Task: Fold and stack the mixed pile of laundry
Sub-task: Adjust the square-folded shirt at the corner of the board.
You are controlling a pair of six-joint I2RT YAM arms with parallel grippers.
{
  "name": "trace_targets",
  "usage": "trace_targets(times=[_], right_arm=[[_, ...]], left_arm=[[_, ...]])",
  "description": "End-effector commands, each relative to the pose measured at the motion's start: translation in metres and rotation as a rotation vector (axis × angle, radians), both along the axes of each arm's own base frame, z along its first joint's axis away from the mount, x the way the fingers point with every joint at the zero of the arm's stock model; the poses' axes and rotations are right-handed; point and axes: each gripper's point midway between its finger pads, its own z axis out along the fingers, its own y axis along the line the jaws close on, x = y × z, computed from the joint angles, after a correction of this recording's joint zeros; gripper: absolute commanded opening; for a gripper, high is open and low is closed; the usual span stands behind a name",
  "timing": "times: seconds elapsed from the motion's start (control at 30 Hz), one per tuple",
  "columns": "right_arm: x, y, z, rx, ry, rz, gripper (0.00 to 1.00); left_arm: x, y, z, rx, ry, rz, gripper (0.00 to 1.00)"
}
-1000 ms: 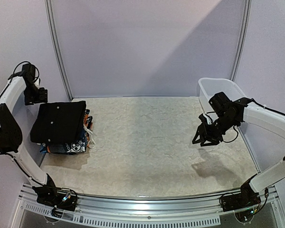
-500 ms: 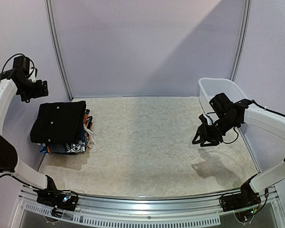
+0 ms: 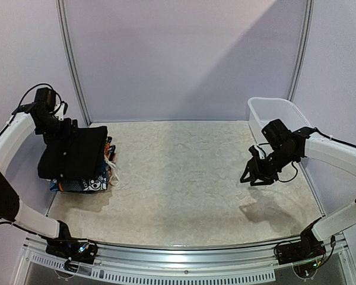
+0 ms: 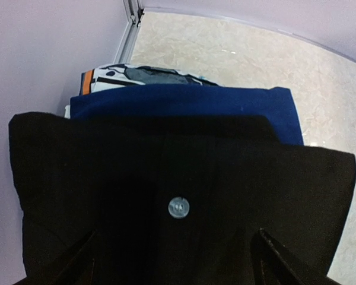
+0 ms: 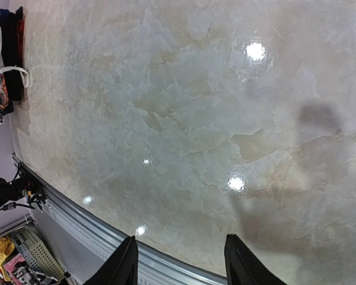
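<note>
Lilac walls; glossy marbled tabletop

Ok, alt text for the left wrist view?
A folded black garment with a pale button fills the frame, stacked on a navy blue garment and a cartoon-print garment. The left gripper hangs open over it.

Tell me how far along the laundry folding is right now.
Nearly finished, it seems. Done: a folded stack sits at the left of the table, black garment on top, navy blue one under it, cartoon-print piece lower down. In hand: nothing; the left gripper is open above the black garment, the right gripper open over bare table. Left: no loose clothing shows, so perhaps only a final tidy.
</note>
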Motion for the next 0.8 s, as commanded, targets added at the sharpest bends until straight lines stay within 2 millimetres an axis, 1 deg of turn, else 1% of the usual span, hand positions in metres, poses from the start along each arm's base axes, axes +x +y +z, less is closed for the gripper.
trace_targets(times=[0.0,0.13,0.27,0.43,0.6,0.7,0.77], right_arm=[[-0.006,-0.003,0.001,-0.002,-0.004,-0.005,0.50],[-0.007,-0.007,0.002,-0.022,-0.004,-0.012,0.50],[-0.008,-0.009,0.001,-0.037,0.006,-0.018,0.50],[-0.006,-0.009,0.002,-0.044,0.014,-0.029,0.50],[0.000,-0.007,0.004,-0.052,0.018,-0.035,0.50],[0.004,-0.006,0.007,-0.053,0.015,-0.039,0.50],[0.005,-0.006,0.008,-0.055,0.014,-0.041,0.50]], left_arm=[[0.025,-0.002,-0.013,0.013,-0.012,-0.027,0.83],[0.039,-0.002,-0.032,0.008,0.011,-0.037,0.79],[0.050,-0.001,-0.053,0.001,0.030,-0.034,0.79],[0.066,0.000,-0.068,0.003,0.035,-0.028,0.78],[0.077,-0.002,-0.084,0.000,0.049,-0.033,0.78],[0.081,-0.006,-0.088,0.000,0.055,-0.036,0.78],[0.083,-0.007,-0.081,0.012,0.042,-0.036,0.80]])
